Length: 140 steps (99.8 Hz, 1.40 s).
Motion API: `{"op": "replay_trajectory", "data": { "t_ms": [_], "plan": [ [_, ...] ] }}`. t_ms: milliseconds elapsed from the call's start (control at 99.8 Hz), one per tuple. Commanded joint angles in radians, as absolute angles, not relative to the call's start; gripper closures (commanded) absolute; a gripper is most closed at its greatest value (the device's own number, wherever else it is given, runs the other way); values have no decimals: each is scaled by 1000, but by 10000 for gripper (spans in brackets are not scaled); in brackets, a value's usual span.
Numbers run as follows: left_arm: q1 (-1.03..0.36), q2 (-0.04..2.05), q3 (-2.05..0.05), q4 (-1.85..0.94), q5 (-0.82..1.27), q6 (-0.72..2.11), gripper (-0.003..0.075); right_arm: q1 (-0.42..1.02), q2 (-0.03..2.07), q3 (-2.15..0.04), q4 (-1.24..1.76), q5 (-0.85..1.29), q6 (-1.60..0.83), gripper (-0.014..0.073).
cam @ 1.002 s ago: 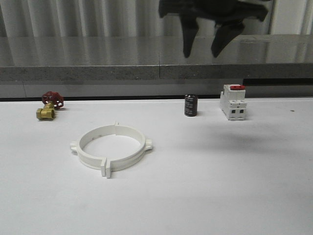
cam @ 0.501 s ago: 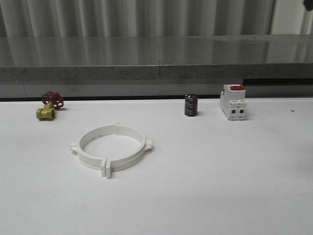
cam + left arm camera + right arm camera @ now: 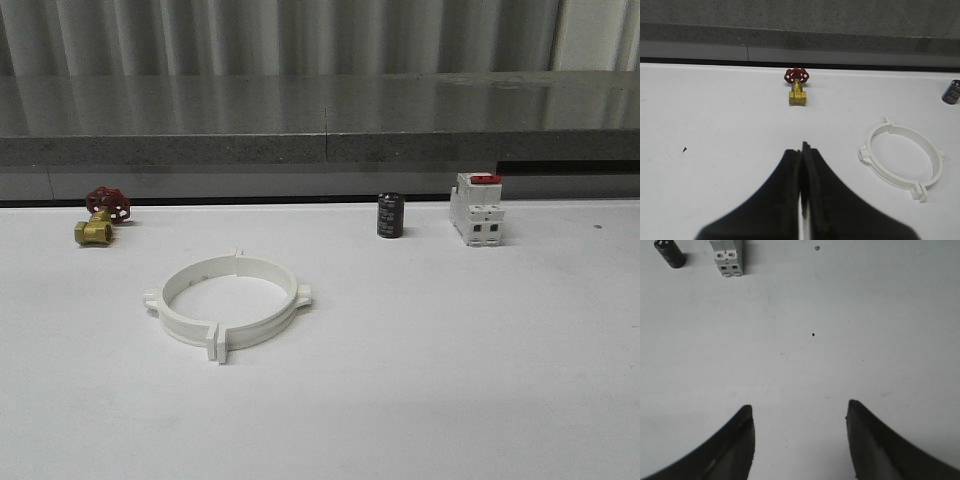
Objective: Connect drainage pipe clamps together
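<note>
The two white drainage pipe clamps [image 3: 228,309] lie joined as one flat ring on the white table, left of centre; the ring [image 3: 902,159] also shows in the left wrist view. My left gripper [image 3: 803,148] is shut with nothing between its fingers, above bare table and well apart from the ring. My right gripper [image 3: 799,410] is open and empty over bare table, far from the ring.
A brass valve with a red handwheel [image 3: 102,215] sits at the back left. A black cylinder [image 3: 390,215] and a white block with a red top [image 3: 476,208] stand at the back right. A grey ledge [image 3: 320,130] runs behind the table [image 3: 450,380].
A dark gripper that hung at the top of the front view one second ago has gone out of that view. The ring and the other objects have not moved.
</note>
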State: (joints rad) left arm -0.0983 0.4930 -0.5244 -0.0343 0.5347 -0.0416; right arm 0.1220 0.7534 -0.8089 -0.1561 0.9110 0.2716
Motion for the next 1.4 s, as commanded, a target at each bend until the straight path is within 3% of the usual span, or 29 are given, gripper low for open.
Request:
{"op": "replay_trajectory", "data": {
  "t_ms": [0,180,291,581,1393],
  "plan": [
    [-98,495,-551,-44,453,-41,741,116,641,-778,-163,897,261,169],
    [-98,495,-551,-44,453,-41,741,117,483,-699,-163,1000,261,172],
    [-98,495,-551,-44,453,-41,741,117,418,-675,-163,1012,260,224],
    [-98,495,-551,-44,453,-41,741,117,385,-675,-164,1004,260,669],
    [-98,495,-551,-44,453,-41,741,117,385,-664,-187,1000,260,661]
  ]
}}
